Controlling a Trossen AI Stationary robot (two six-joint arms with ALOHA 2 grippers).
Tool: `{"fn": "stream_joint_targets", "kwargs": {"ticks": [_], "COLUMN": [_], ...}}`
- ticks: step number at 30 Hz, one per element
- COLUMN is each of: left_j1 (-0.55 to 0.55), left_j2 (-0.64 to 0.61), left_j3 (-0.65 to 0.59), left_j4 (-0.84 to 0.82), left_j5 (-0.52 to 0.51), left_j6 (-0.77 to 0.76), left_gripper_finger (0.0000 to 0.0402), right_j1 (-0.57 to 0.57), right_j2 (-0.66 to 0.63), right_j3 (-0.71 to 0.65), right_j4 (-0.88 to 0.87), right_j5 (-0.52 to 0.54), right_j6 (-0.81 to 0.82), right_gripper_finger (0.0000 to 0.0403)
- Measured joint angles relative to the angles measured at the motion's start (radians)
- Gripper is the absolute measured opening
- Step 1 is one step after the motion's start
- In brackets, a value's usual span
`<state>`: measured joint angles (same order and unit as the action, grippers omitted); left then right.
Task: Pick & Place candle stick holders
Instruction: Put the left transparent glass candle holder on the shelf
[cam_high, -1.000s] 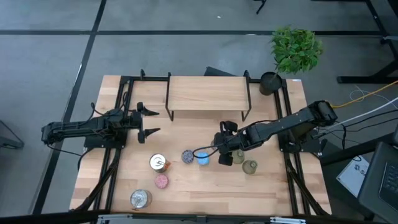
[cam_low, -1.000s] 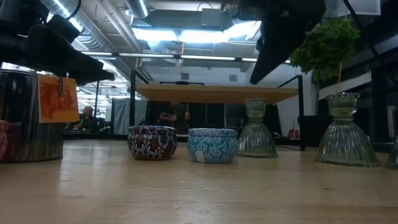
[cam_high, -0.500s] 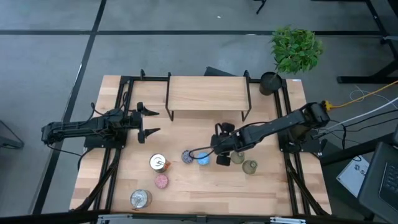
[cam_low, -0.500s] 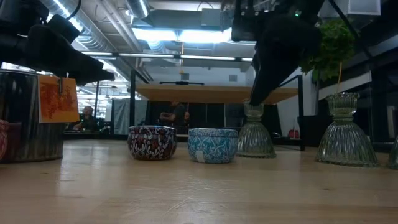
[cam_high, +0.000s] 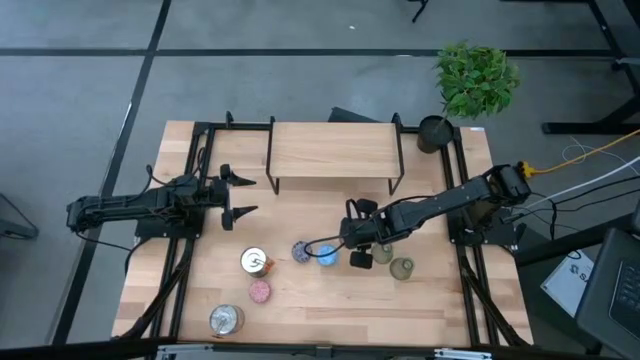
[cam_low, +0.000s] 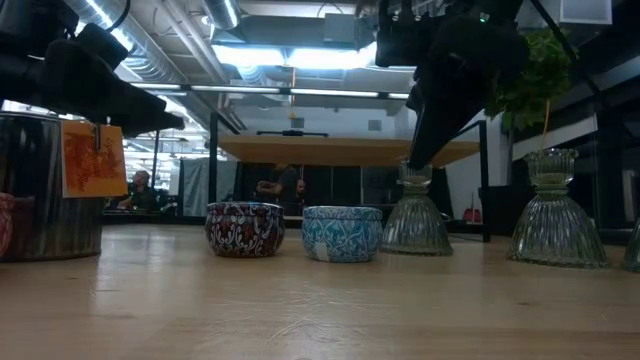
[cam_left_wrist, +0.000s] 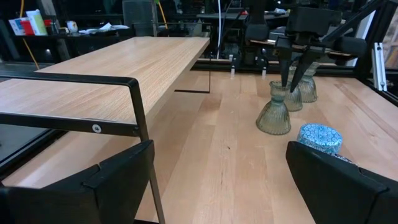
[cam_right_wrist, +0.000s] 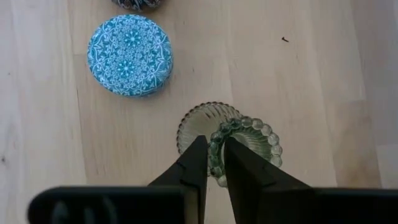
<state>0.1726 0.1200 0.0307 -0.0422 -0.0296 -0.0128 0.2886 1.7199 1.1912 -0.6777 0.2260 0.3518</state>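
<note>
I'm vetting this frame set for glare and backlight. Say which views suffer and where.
Low view: bright ceiling lights behind leave the right gripper as a black silhouette over the green glass holder. Left wrist view: the left gripper's fingers are dark, soft foreground blocks. Right wrist view: even light, the blue holder crisp. High view: flat, no glare.

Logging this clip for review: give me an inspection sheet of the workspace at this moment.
Surface: wooden table with a raised wooden shelf.
Job's things: three green glass holders, one gripped by its rim; blue holder; speckled holder; pink holder; two silvery holders.
Clutter: nothing seen.
Grippers: right gripper shut on the green holder's rim; left gripper open, waiting beside the shelf.
Cables: yellow and white cables on the floor past the right arm.
Surroundings: potted plant at the table's corner.
</note>
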Motion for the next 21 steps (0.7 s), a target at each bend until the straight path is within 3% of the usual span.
{"fn": "stream_joint_targets", "kwargs": {"ticks": [10, 21], "left_j1": [0.0, 0.0], "left_j2": [0.0, 0.0], "left_j3": [0.0, 0.0], "left_j4": [0.0, 0.0], "left_j5": [0.0, 0.0], "left_j6": [0.0, 0.0], "left_gripper_finger": [0.0363, 0.0363], "right_j1": [-0.001, -0.002], "right_j2": [-0.001, 0.0], "right_j3": [0.069, 0.302], "right_j4": [-0.091, -0.369], "right_j5": [-0.104, -0.137], "right_j6": [0.087, 0.08], "right_gripper_finger": [0.0039, 0.0022]}}
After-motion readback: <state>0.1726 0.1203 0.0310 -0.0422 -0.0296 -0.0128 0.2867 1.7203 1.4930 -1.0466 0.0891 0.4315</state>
